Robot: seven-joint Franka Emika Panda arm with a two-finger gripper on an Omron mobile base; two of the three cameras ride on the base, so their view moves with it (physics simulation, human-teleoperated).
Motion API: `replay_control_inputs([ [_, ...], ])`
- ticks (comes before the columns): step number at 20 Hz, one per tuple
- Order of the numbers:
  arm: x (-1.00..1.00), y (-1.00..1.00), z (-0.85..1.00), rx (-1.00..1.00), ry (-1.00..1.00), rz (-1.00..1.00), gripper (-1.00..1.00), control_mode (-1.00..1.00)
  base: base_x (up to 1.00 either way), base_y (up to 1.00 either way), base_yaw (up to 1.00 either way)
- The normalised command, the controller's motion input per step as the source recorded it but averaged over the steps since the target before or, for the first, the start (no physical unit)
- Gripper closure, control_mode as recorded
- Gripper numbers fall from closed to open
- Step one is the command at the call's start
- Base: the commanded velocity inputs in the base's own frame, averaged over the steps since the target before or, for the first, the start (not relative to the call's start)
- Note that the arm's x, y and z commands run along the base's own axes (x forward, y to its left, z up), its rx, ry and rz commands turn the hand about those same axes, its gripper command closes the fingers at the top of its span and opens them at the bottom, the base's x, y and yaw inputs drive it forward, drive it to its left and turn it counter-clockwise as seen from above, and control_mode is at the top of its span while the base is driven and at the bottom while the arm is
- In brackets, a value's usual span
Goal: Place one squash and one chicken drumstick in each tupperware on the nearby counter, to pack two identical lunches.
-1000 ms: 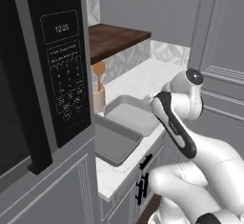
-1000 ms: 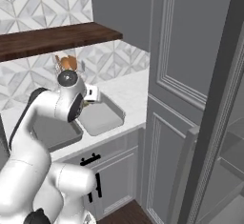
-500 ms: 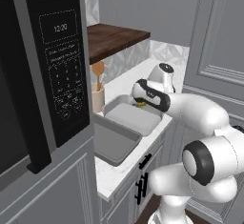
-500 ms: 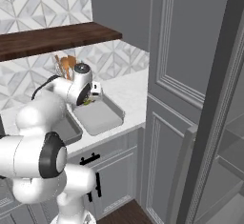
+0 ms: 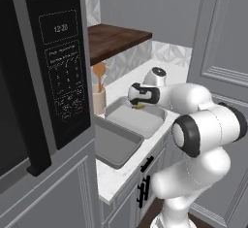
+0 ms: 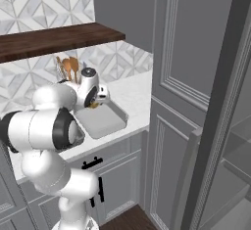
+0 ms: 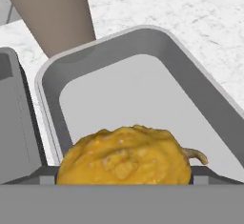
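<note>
Over the far tupperware, the arm reaches low, fingers clamped on a squash.

Rendered home kitchen, shown by built-in fittings.
A white marble-look counter was seen over grey cabinet fronts with black handles; a black microwave with keypad was mounted at left, a dark wooden shelf and patterned tile backsplash behind, a beige utensil crock with wooden spoons, and tall grey panelled doors beside.
</note>
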Motion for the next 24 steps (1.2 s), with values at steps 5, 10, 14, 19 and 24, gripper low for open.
replay_control_inputs([
  [5, 0.44, 0.02, -0.39, -0.03, 0.0, 0.0, 1.0, -1.0, 0.0, 0.0, 0.0],
  [10, 0.39, 0.09, -0.34, -0.01, 0.0, 0.0, 1.0, -1.0, 0.0, 0.0, 0.0],
  [14, 0.51, 0.09, -0.34, 0.0, 0.0, 0.0, -1.0, -1.0, 0.0, 0.0, 0.0],
  [19, 0.55, 0.0, -0.3, 0.0, 0.0, 0.0, -1.0, -1.0, 0.0, 0.0, 0.0],
  [24, 0.26, 0.02, -0.02, 0.0, 0.0, 0.0, -1.0, -1.0, 0.0, 0.0, 0.0],
])
